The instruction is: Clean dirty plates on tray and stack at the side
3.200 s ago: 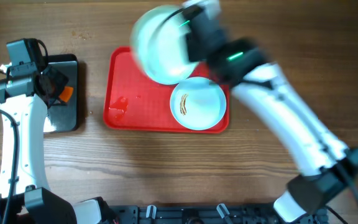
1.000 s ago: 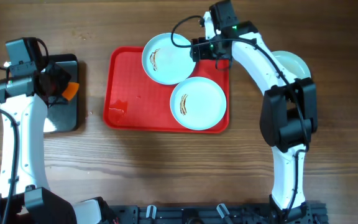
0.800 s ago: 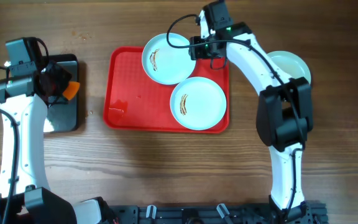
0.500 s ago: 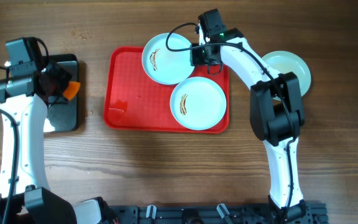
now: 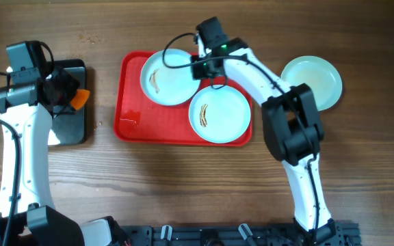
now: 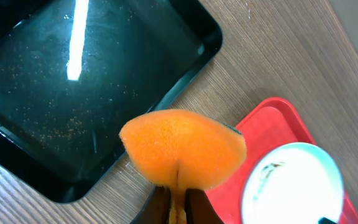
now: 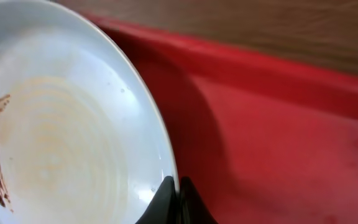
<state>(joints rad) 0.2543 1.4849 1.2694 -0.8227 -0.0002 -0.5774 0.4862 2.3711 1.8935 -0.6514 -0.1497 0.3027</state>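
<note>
The red tray [image 5: 142,119] holds two white plates with brown smears. The far plate [image 5: 164,76] is gripped at its right rim by my right gripper [image 5: 195,68]; in the right wrist view the fingers [image 7: 174,202] pinch the rim of this plate [image 7: 61,149] above the tray [image 7: 278,143]. The near plate [image 5: 219,113] lies flat on the tray's right half. A third plate [image 5: 312,82], without smears, lies on the table right of the tray. My left gripper [image 5: 63,96] is shut on an orange sponge [image 6: 182,149], held over the edge of the black tray.
A glossy black tray [image 5: 67,126] sits left of the red tray, also in the left wrist view [image 6: 73,81]. A small wet patch [image 5: 130,117] lies on the red tray's left part. Bare wooden table surrounds both trays.
My right gripper has dragged the far smeared plate leftward across the red tray. Earlier it set the third plate on the table at the right. The left arm has not moved.
</note>
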